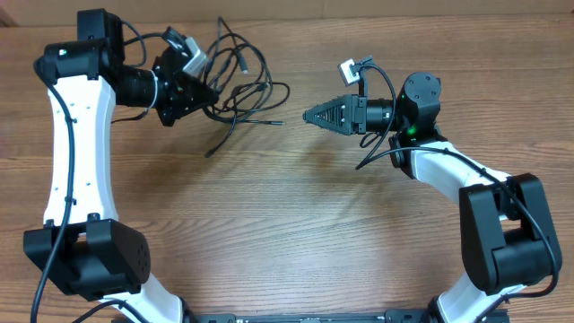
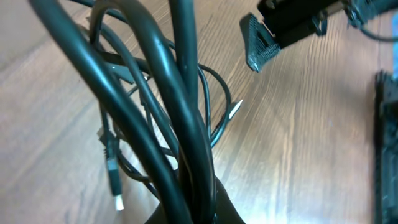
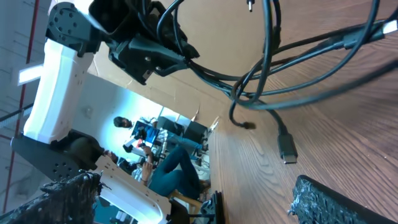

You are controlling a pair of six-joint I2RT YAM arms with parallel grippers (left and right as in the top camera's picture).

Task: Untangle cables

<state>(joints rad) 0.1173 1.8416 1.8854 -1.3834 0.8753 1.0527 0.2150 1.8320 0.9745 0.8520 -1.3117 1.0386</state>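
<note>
The cables (image 1: 240, 82) are a tangle of thin black cords at the back left of the table, with loose ends trailing toward the middle. My left gripper (image 1: 204, 93) is shut on a bundle of their strands. In the left wrist view the thick loops (image 2: 180, 112) rise from its jaws (image 2: 196, 211), and a plug (image 2: 114, 177) hangs at the left. My right gripper (image 1: 308, 116) hovers open to the right of the tangle, apart from it and pointing at it. Its view shows the cables (image 3: 267, 81), a plug end (image 3: 287, 149) and wide-apart fingers (image 3: 336, 199).
The wooden table (image 1: 296, 224) stretches toward the front. Its far edge (image 3: 210, 155) shows in the right wrist view, with people and chairs (image 3: 155, 162) beyond it. Each arm's own thicker wire (image 1: 381, 148) loops beside its wrist.
</note>
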